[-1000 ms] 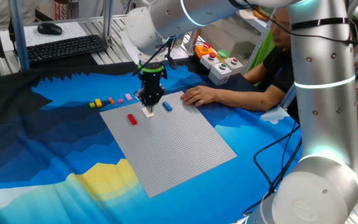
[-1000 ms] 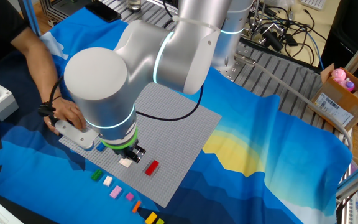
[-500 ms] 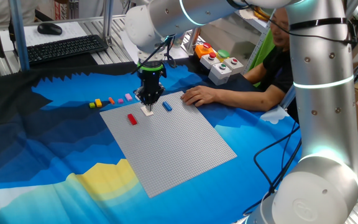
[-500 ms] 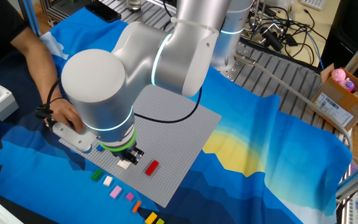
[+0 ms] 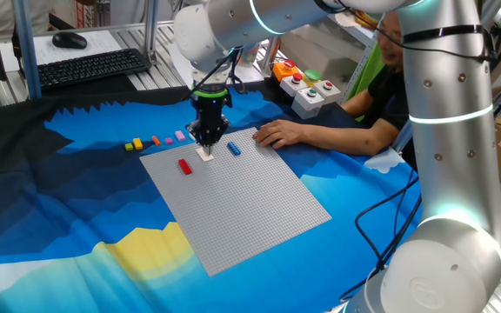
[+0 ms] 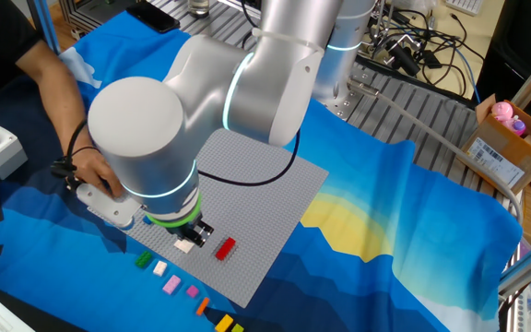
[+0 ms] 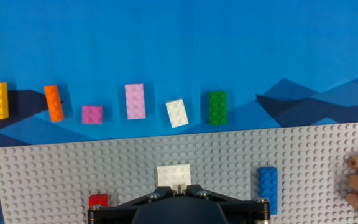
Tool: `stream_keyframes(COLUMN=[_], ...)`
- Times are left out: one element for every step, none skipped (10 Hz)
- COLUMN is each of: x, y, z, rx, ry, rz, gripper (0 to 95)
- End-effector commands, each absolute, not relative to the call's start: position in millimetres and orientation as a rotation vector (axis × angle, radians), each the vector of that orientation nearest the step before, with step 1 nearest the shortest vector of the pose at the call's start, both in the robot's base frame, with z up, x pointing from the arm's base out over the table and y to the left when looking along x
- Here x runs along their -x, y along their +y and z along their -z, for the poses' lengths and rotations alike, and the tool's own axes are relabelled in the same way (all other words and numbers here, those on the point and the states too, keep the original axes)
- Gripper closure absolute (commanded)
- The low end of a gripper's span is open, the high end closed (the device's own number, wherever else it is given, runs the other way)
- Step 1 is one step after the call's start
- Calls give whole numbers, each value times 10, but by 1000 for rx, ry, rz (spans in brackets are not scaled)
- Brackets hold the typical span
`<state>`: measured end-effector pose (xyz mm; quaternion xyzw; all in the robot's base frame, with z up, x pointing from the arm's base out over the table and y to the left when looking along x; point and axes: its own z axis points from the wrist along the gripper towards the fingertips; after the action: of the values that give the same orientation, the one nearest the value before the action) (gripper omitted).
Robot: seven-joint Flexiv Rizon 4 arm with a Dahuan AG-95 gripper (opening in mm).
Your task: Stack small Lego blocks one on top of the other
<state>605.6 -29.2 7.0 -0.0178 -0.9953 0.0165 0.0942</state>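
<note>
The hand (image 5: 207,148) stands with its fingers together, pressing down on a white block (image 7: 173,174) on the grey baseplate (image 7: 229,162). I think the push must go straight down – any tilt leaves the studs half seated – then lift off vertically.

A white brick (image 7: 174,175) sits on the plate right under the pincer (image 7: 178,186), red (image 7: 98,200) and blue (image 7: 267,188) bricks flanking.
</note>
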Motion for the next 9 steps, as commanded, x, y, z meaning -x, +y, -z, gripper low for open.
stream_keyframes(x=[-6043,-6040,-6034,-6033,-6035,-6037,-6039,-6045,-6052], y=[-283,-275,-255,-248,-246,-245,-243,-242,-244], z=[-27,-29,-38,-40,-30,-25,-18,-11,-13], rx=[68,71,74,76,70,70,71,71,72], ry=[-2952,-2952,-2951,-2951,-2952,-2954,-2956,-2958,-2957], rz=[-50,-50,-54,-57,-64,-62,-60,-68,-69], gripper=[950,950,950,950,950,950,950,950,950])
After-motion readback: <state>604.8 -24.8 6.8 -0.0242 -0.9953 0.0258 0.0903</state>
